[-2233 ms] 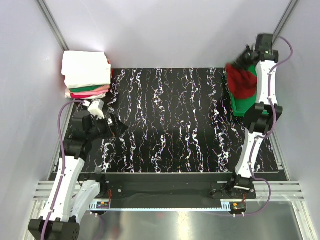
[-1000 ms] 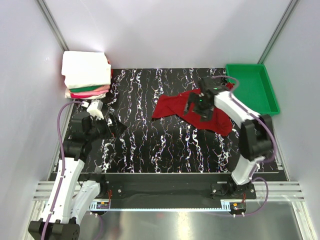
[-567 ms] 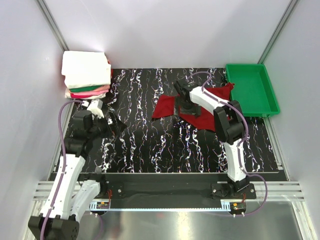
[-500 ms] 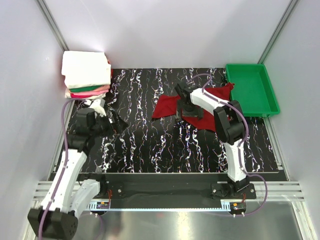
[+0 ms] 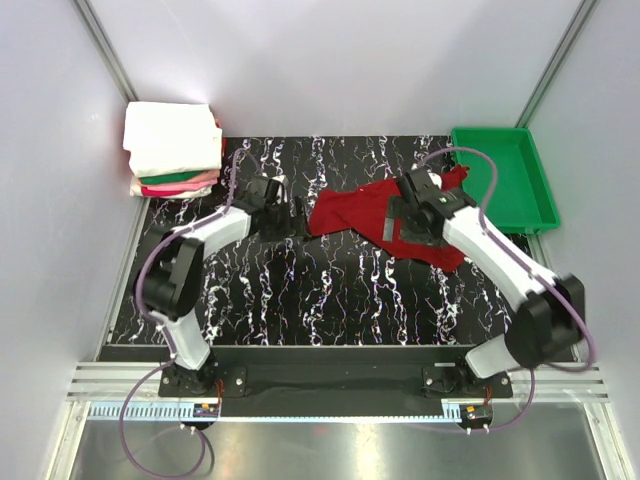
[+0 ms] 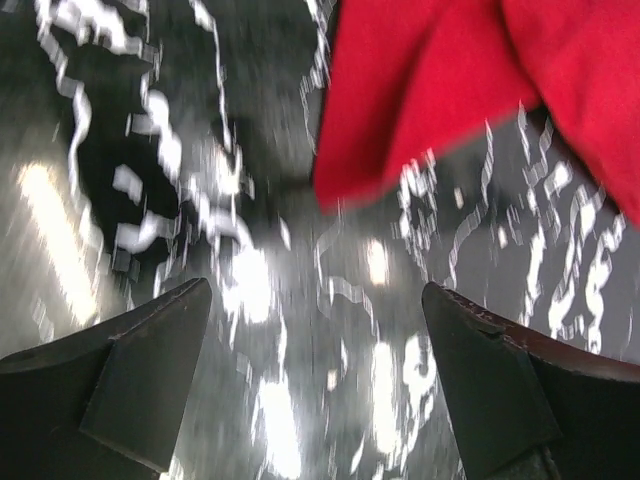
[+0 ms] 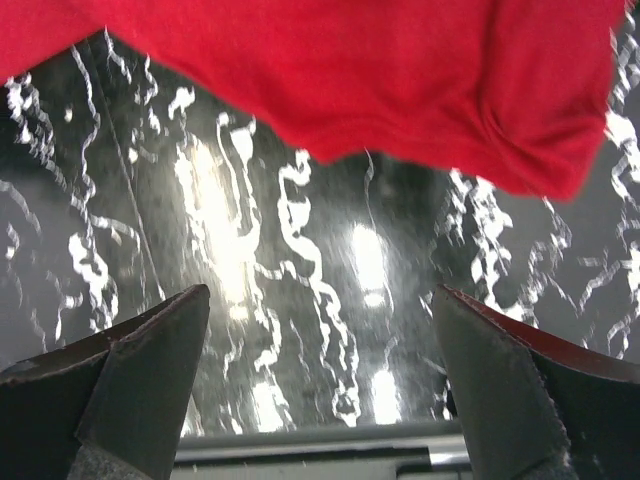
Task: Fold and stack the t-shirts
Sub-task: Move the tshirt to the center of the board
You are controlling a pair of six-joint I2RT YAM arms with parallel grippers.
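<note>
Black marbled table (image 5: 330,290) inside white walls, and both arms are out over the middle of it. The deep red t-shirt (image 5: 355,208) lies rumpled and unfolded on the far half, a little right of centre. Its right tip sits right up against the left rim of the green tray (image 5: 505,175) in the far right corner.

Over in the far left corner is the stack of folded t-shirts (image 5: 172,150), white on top with green and pink layers showing beneath, well apart from the red one.

Left gripper (image 5: 297,218) is just beside the shirt's left edge. From the left wrist camera, the left gripper (image 6: 315,290) is spread wide with only tabletop between the fingers (image 6: 150,370). A red corner (image 6: 420,80) lies just ahead of them, and the view is blurred.

Right gripper (image 5: 398,222) hangs over the shirt's right half. Its wrist camera shows the right gripper (image 7: 320,292) spread wide too, with nothing in its grasp. Bare, shiny table lies between the fingers (image 7: 140,370), and the folded red hem (image 7: 380,70) runs across just beyond the tips.
</note>
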